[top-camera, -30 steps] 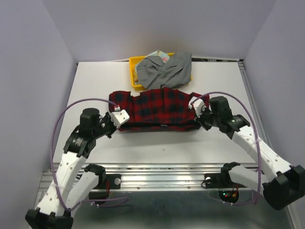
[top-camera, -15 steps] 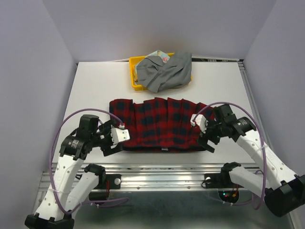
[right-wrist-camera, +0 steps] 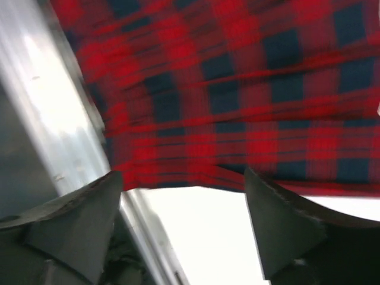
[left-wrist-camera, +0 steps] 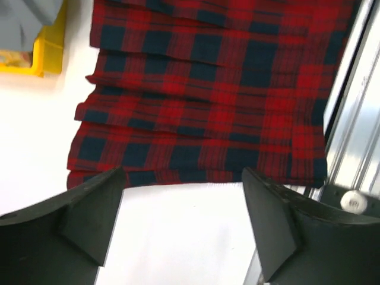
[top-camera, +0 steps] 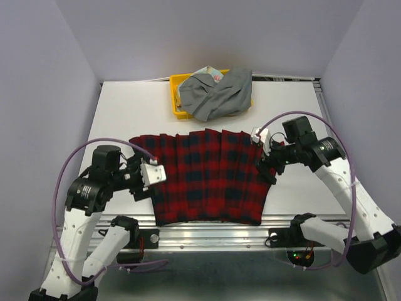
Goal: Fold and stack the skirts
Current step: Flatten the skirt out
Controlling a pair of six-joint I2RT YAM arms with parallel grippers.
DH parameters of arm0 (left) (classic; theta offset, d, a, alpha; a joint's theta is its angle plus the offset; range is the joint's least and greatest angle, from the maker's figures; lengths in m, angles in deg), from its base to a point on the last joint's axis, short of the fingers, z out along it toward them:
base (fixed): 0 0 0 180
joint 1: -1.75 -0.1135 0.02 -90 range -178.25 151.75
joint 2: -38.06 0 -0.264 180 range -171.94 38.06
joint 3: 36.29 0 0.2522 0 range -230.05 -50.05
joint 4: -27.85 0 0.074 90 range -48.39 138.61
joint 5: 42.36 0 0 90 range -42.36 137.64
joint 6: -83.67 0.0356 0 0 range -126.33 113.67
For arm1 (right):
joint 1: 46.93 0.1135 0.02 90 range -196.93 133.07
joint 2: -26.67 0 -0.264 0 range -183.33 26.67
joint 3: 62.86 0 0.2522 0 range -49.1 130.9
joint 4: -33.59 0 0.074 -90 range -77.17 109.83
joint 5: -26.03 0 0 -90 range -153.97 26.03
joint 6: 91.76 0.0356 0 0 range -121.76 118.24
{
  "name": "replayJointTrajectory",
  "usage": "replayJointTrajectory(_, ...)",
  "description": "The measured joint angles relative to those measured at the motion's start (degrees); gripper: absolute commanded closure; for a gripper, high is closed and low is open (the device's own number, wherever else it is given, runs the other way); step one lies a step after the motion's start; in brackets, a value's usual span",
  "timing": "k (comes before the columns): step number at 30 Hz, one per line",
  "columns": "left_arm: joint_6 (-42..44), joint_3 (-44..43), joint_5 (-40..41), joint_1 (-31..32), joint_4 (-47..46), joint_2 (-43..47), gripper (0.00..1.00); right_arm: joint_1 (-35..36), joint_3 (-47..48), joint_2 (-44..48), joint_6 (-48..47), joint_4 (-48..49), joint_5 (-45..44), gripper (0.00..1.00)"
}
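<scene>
While left end effector [left-wrist-camera: 181, 185], right end effector [right-wrist-camera: 183, 184] gape empty | skirt [top-camera: 207, 179] flat

We see white-shelled links and black joints on the left arm [top-camera: 69, 244] and right arm [top-camera: 351, 195], lilac cables [top-camera: 57, 204], and dark wedge-shaped fingers [left-wrist-camera: 89, 222].

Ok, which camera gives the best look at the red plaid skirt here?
The top external view: the whole plaid skirt lies spread flat on the table. The left wrist view catches a broad part with one side edge and both its corners; the right wrist view gives a blurred patch of the other side.
</scene>
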Motion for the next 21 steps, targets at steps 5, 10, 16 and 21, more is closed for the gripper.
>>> replayJointTrajectory(5, -17.6, -2.5, 8.0, 0.0, -10.6, -11.4, 0.47, 0.1, -2.1, -9.5, 4.5, 11.0, -13.7, 0.37)
replayJointTrajectory(10, -30.9, -4.4, 15.8, -0.1, -18.9, -31.2, 0.52, -0.2, -2.4, -24.2, 5.3, 20.5, -27.1, 0.53)
replayJointTrajectory(16, -37.6, -4.4, 18.1, -0.1, -20.5, -41.0, 0.53, -0.5, -5.6, -33.3, 1.6, 26.8, -35.2, 0.58)
replayJointTrajectory(21, -39.9, -4.5, 19.0, -0.1, -22.4, -48.9, 0.53, -0.5, -11.9, -33.9, -2.5, 27.8, -37.6, 0.58)
